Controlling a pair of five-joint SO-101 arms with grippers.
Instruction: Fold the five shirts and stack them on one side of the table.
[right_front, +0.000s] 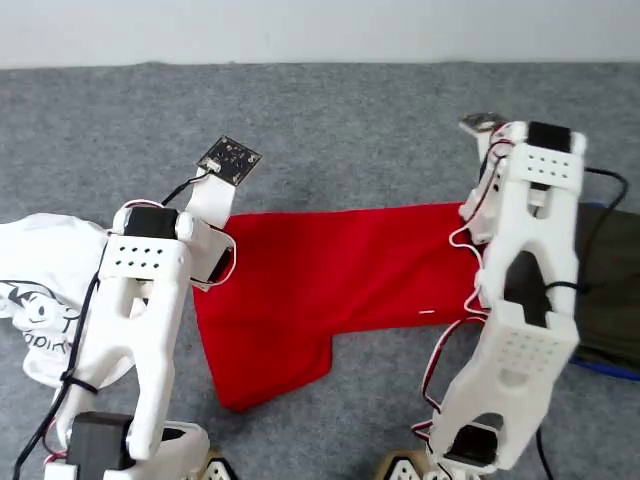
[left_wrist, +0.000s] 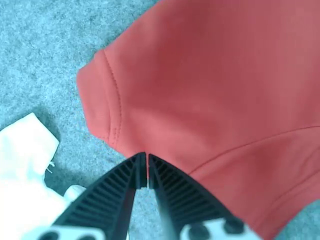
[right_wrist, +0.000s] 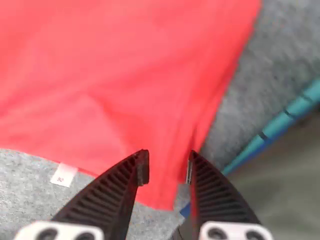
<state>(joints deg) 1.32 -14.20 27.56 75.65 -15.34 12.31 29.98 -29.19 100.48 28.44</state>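
Shirts on the grey counter (right_front: 350, 120), and straight to the red shirt (right_front: 330, 270): lies spread flat, runs from the left jaws all the way across to the right jaws. Left jaws first: pressed together bar a hairline slit, tips hovering above the edge of the red sleeve (left_wrist: 100, 100). Cannot tell whether any cloth is nipped between them. Just beside those jaws, on the side away from the red: white shirt (right_front: 40, 290), crumpled, dark print showing. Over to the right jaws: stand part-way open, straddle a corner of the same red cloth, with fabric in the gap, not clamped. Close by the tips, small white tag (right_wrist: 63, 175) at the shirt's edge. Past those jaws, on the far side from the left jaws: blue strip (right_wrist: 280, 125) and dark olive garment (right_front: 610, 280).
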